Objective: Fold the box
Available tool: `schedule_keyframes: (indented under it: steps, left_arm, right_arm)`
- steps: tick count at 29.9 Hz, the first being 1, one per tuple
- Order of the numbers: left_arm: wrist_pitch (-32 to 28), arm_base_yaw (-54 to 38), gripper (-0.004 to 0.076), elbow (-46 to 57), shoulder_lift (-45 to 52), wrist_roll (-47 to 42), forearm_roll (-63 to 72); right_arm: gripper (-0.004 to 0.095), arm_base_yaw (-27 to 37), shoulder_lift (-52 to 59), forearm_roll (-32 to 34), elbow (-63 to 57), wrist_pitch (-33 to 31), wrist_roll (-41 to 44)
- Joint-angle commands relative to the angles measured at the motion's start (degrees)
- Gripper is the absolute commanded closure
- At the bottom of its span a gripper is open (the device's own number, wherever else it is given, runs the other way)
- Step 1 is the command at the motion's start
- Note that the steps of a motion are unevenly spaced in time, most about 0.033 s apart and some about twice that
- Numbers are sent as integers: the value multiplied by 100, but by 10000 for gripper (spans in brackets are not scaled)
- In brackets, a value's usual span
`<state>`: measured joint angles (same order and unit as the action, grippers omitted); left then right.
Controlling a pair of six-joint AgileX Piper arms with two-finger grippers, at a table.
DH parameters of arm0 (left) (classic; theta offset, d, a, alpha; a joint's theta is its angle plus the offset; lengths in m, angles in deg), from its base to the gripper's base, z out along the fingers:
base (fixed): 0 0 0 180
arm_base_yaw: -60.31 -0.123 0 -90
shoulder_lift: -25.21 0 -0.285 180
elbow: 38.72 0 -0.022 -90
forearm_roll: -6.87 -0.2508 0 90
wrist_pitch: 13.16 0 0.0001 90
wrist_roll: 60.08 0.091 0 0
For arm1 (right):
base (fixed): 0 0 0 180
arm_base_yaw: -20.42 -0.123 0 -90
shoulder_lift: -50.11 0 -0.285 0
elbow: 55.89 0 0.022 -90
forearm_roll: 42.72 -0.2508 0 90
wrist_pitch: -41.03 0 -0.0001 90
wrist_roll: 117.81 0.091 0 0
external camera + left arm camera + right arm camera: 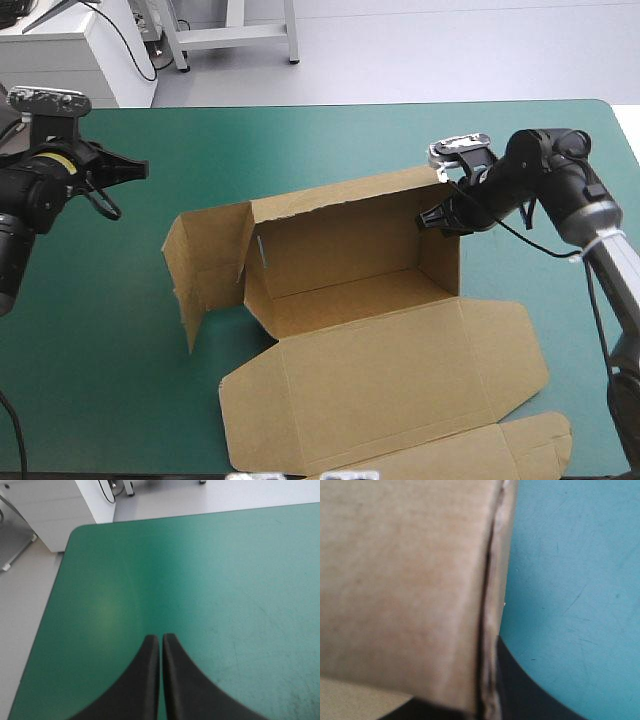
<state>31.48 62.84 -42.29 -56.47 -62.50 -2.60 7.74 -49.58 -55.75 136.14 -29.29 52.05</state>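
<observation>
High view, wall-raising step: box (370,330) centre-frame on desk (100,380), frame-right wall pinched in near-closed right pincer (434,217); left pincer (143,170) closed, empty, upper left; next, probably swinging the splayed frame-left wall upright.

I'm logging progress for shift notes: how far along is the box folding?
Done: on the box, the back wall and right wall stand up. In hand: the right gripper pinches the right wall's top edge; the left gripper is shut, clear of the box. Left: the left wall splays outward, untucked, and the lid lies flat.
</observation>
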Motion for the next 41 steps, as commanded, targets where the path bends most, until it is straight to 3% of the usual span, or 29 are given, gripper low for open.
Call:
schedule_keyframes:
  steps: [1,5,9,12,17,20,24,29,35,41]
  left_arm:
    - [-98,-520,721,-183,169,715,1102]
    - [239,-823,721,-183,169,1017,1485]
    - [441,-838,721,-162,158,1128,1682]
    - [430,-838,721,-94,158,1246,1830]
    - [488,-838,721,116,42,1300,1830]
    - [610,-838,721,131,-123,1314,1830]
    - [610,-838,721,131,-287,1314,1830]
    - [610,-838,721,131,-365,1314,1830]
    - [676,-838,721,131,-365,1314,1830]
    - [700,-838,722,131,-365,1383,1830]
  right_arm:
    - [908,17,-218,-256,507,-102,114]
    - [908,17,-807,-257,797,-76,44]
    - [864,17,-1219,-269,900,403,3]
    - [792,17,-1387,-282,938,720,17]
    - [576,17,-1485,-295,938,1201,43]
    - [515,17,-1485,-273,1008,1344,25]
    - [513,17,-1474,-143,1533,883,25]
    - [513,17,-1474,499,2607,-51,25]
    - [515,17,-1474,666,3036,-92,455]
    - [515,17,-1648,421,2990,-102,530]
